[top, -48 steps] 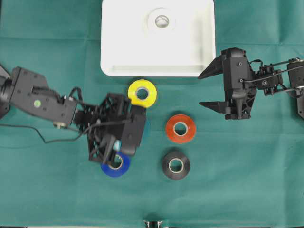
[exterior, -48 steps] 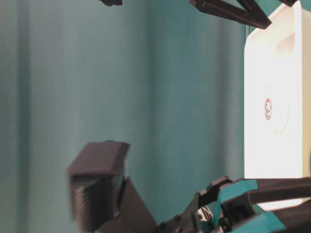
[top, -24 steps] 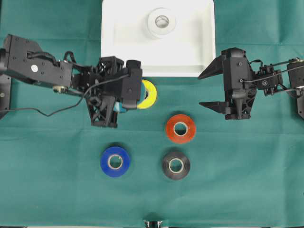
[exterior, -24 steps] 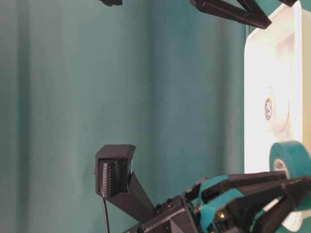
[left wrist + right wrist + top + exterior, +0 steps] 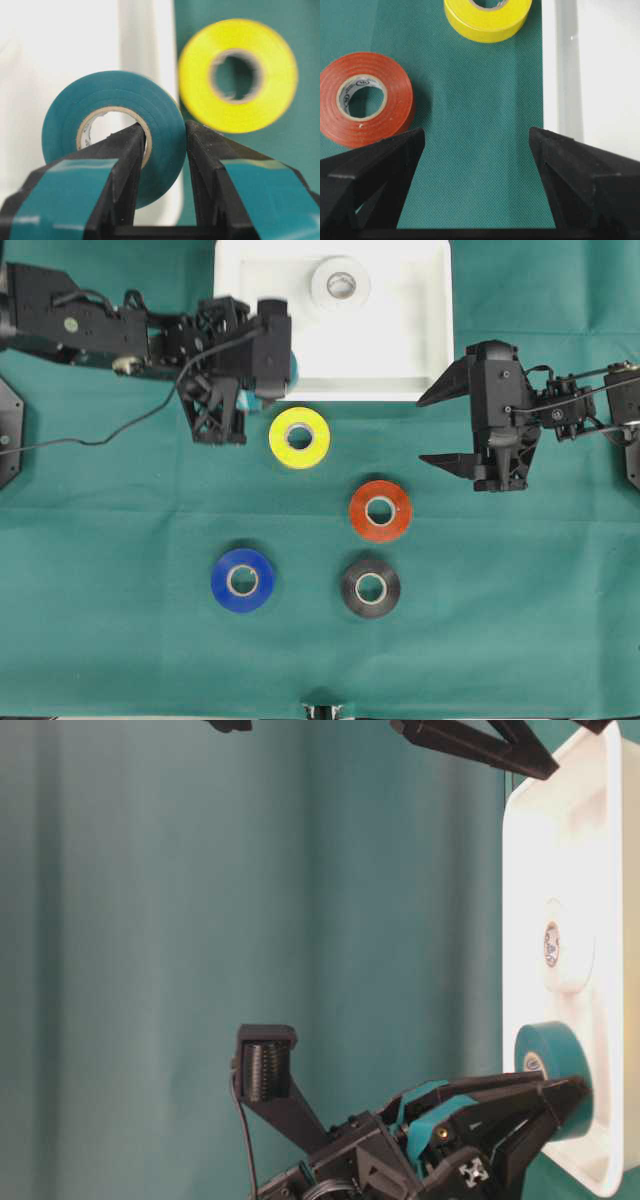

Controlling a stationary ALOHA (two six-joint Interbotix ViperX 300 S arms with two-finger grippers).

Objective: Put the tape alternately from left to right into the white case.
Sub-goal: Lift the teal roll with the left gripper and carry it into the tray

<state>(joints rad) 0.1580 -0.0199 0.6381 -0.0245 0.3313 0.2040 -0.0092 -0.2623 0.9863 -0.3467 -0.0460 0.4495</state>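
Case (image 5: 432, 350) at top middle of cloth (image 5: 120, 640). One roll (image 5: 340, 284) in case, near back wall. Left gripper (image 5: 285, 368) over case's front left corner, pinching another roll (image 5: 112, 135) through its hole, above case rim. Third roll (image 5: 299, 437) just in front of case, right of left gripper. Fourth roll (image 5: 380, 510) in front of and right of third. Fifth roll (image 5: 370, 587) right in front of fourth. Sixth roll (image 5: 243, 580) left of fifth. Right gripper (image 5: 432, 427) right of case's front corner, apart from all rolls.
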